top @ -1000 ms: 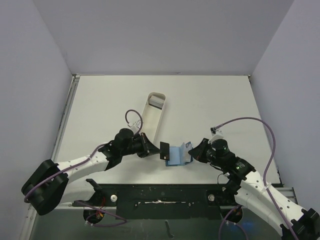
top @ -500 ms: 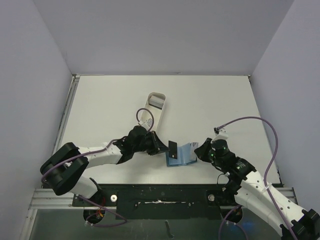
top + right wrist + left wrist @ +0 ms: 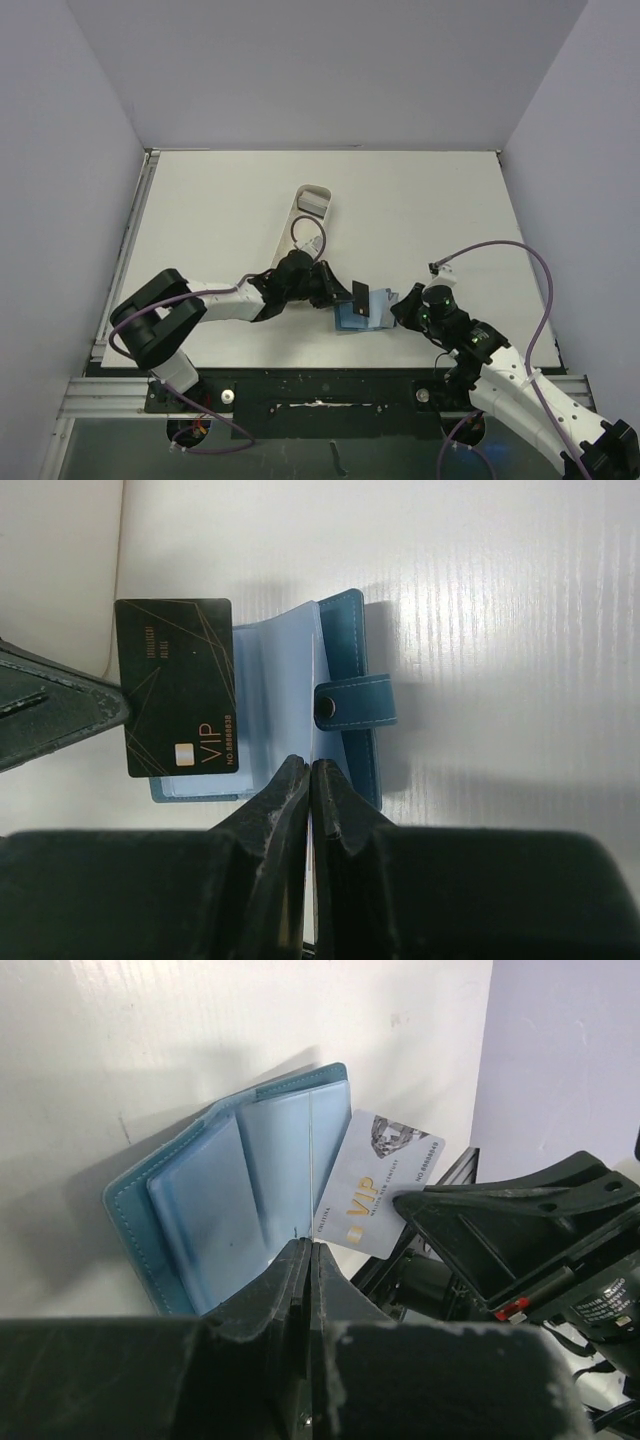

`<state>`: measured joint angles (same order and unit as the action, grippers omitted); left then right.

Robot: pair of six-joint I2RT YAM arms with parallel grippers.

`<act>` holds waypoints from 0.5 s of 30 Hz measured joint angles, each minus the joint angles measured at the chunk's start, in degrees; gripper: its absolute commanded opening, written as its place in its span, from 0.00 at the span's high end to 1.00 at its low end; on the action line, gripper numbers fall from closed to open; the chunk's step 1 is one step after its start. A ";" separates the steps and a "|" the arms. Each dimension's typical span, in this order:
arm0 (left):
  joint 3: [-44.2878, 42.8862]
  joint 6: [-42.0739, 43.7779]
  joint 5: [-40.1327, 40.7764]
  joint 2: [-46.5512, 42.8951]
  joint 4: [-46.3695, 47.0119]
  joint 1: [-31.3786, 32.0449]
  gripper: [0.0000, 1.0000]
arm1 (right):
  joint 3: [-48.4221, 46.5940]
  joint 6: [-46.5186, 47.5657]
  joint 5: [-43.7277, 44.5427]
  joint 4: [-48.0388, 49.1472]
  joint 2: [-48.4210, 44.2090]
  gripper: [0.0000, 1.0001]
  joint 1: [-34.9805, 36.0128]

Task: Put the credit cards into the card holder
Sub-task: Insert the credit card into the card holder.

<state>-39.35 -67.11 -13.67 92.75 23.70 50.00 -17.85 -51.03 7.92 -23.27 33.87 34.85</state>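
Observation:
The teal-blue card holder (image 3: 349,320) lies open on the table between my two grippers, its light blue pockets (image 3: 210,1210) facing up and its snap tab (image 3: 355,702) sticking out. My left gripper (image 3: 340,297) is shut on a black credit card (image 3: 180,685), which hovers over the holder's left half. In the left wrist view that card shows only edge-on beyond the closed fingertips (image 3: 311,1248). My right gripper (image 3: 311,766) is shut on a thin grey credit card (image 3: 378,1185) standing at the holder's pockets.
A long white oblong tray (image 3: 300,235) lies on the table behind the left arm, slanting away to the upper right. The table's near edge with the black mounting rail (image 3: 320,385) runs just below the holder.
My left arm has stretched to the right, carrying the black card from left of the holder to over it. The right gripper and holder shifted only slightly.

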 measured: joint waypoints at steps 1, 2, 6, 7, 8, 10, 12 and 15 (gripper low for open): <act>-0.17 -0.07 0.04 0.63 0.07 0.28 1.00 | 0.26 -0.33 0.00 -0.07 -0.26 1.00 0.00; -0.28 -0.07 0.13 1.11 0.07 0.50 1.00 | 0.52 -0.50 0.00 -0.07 -0.48 1.00 0.02; -0.87 0.26 1.09 3.48 -0.92 1.38 1.00 | 1.51 -1.77 0.00 -0.92 -1.70 1.00 0.02; -1.14 0.17 1.60 3.56 -1.27 1.60 1.00 | 1.70 -2.03 0.00 -1.22 -1.95 1.00 0.02; -1.36 0.24 2.03 3.61 -1.90 1.81 1.00 | 1.81 -2.25 0.00 -1.46 -2.19 1.00 0.02; -2.16 0.37 3.26 3.72 -3.63 2.14 1.00 | 1.84 -2.80 0.02 -1.88 -2.40 1.00 0.02; -2.95 0.61 4.46 3.85 -5.55 2.45 1.00 | 1.84 -3.28 0.02 -2.29 -2.49 1.00 0.07; -3.54 1.36 5.88 3.93 -7.39 2.71 1.00 | 1.84 -3.82 0.02 -3.15 -2.71 1.00 0.09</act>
<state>-42.89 -65.76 -7.79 96.68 16.32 52.71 -16.01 -54.85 7.94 -26.41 31.16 34.94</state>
